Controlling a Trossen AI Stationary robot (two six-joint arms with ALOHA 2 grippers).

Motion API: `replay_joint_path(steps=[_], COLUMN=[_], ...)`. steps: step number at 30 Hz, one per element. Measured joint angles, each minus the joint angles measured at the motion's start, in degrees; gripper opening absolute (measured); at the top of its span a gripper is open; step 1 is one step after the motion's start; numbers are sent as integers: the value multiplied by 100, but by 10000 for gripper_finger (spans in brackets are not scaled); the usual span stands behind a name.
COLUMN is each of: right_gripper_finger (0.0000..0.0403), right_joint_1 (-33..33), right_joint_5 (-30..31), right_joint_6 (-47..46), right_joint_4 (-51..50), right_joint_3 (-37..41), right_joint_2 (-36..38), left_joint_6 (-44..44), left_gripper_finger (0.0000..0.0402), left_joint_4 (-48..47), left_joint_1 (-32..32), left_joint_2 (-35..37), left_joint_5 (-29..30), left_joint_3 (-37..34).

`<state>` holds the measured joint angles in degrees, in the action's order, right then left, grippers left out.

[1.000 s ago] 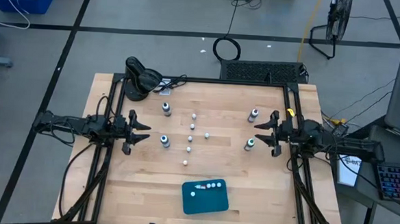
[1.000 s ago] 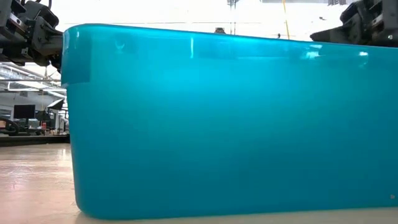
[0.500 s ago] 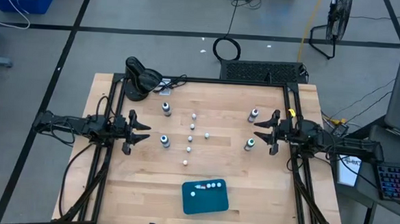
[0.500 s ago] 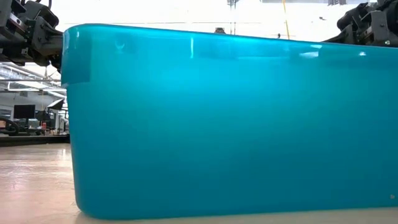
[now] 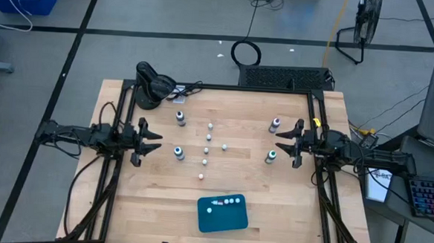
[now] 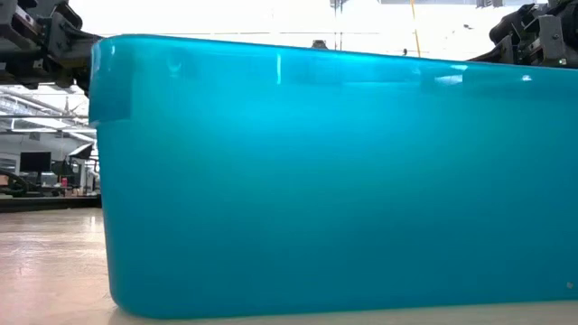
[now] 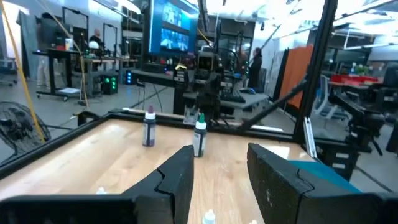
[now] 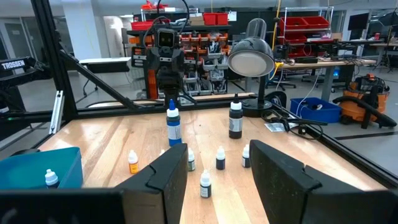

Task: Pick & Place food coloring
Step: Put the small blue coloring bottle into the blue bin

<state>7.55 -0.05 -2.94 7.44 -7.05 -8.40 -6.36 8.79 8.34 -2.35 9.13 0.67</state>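
The food coloring is spread over the middle of the bench [image 5: 123, 206], with part of it already in the teal tray [image 5: 222, 215]. Four larger bottles stand upright in a loose rectangle: one [image 5: 180, 118] toward the far left, one [image 5: 178, 152] nearer on the left, a purple-bodied one [image 5: 275, 124] toward the far right, and a green-capped one [image 5: 272, 156] nearer on the right. Between these pairs, several tiny dropper bottles [image 5: 206, 150] stand well apart from one another in a rough line running from the far side toward the near edge. The tray lies near the near edge, about midway along it, and holds four small white-capped bottles [image 5: 228, 202] along its far side. In the low view the tray wall [image 6: 325, 181] fills almost the whole frame.

The left pincer [image 5: 153, 142] hovers over the left edge of the bench, just beside the nearer left bottle but apart from it; its fingers [image 7: 177, 180] stand parted with nothing between them. The right pincer [image 5: 288, 143] hovers at the right edge, between the purple and green-capped bottles and near both; its fingers [image 8: 168, 180] are likewise parted and empty.

A black desk lamp [image 5: 150, 84] sits at the far left corner.
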Motion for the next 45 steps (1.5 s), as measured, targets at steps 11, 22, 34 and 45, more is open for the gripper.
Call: replay_joint_path(steps=[11, 22, 34, 45], right_gripper_finger=[160, 160, 160, 160], right_joint_1=[0, 0, 0, 0], right_joint_5=[0, 0, 0, 2], right_joint_6=[0, 0, 0, 0], right_joint_4=[1, 2, 0, 2], right_joint_3=[0, 0, -2, -2], right_joint_2=[-2, -2, -2, -2], left_joint_6=[-406, 252, 2276, 2628], left_gripper_finger=[152, 169, 265, 269], left_joint_4=[-149, -1754, -4069, -4321], left_joint_1=[-7, -528, -1068, -1165], left_joint_2=[-387, -4464, -9170, -11080], left_joint_5=[489, 124, -553, -1250], left_joint_3=[30, 3185, 7425, 8778])
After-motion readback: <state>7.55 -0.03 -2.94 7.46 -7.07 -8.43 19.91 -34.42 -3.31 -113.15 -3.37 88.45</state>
